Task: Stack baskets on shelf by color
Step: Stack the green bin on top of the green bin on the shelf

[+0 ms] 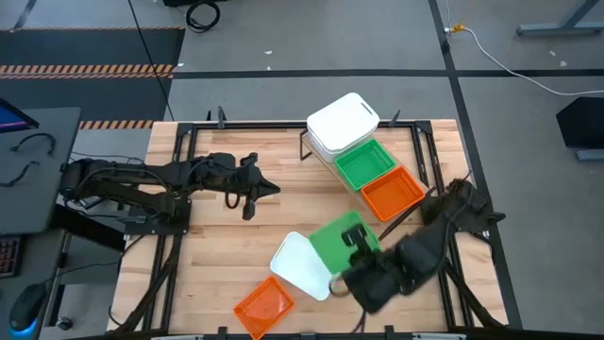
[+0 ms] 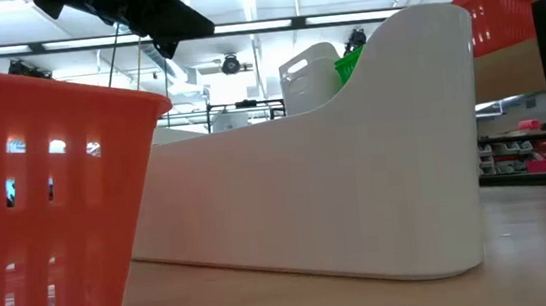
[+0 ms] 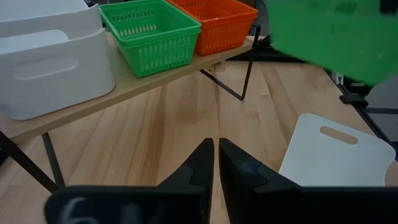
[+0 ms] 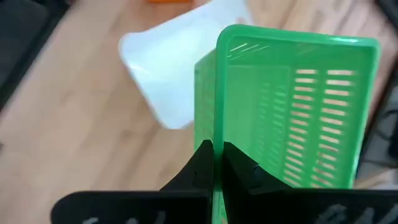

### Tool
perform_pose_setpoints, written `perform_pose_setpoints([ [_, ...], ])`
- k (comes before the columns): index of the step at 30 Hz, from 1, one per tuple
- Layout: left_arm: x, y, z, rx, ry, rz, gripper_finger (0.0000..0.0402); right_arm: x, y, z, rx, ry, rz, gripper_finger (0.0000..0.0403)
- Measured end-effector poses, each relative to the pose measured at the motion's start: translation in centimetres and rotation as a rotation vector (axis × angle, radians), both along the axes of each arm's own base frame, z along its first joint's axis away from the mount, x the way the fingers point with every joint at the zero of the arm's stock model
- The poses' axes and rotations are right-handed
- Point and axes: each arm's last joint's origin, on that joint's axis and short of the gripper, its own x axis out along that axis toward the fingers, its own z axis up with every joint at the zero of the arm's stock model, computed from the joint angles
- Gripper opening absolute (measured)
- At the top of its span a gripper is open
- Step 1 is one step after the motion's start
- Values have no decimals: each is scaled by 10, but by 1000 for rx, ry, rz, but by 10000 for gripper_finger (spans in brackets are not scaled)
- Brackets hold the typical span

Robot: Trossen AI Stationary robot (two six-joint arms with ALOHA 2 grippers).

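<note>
Pinched by its rim in the right tool (image 4: 217, 163), a green basket (image 4: 292, 99) hangs above the white basket (image 4: 180, 68); left tool (image 3: 216, 163) pressed together.

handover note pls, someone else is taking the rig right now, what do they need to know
Right gripper: shut on the rim of a green basket, lifted clear of the table at the near right.
Left gripper: shut, empty, waiting over the left of the table, facing the shelf.
On the shelf: a white stack, a green basket on the shelf, an orange basket on the shelf, in that order.
Still on the table: a white basket and an orange basket near the front edge.
Left: place the held green on the green one, then the white and the orange.
</note>
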Motion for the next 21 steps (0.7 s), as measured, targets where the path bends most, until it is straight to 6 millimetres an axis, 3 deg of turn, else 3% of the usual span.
perform_pose_setpoints([
  [4, 0, 0, -1, 0, 10, 0, 26, 15, -31, 17, -43, -35, 20, 12],
  [13, -1, 0, -3, -1, 31, -1, 36, 45, -104, 22, -131, 20, 25, 13],
  [21, -2, 0, -6, 2, 63, -3, 26, 37, -152, 44, -106, -10, -23, 13],
])
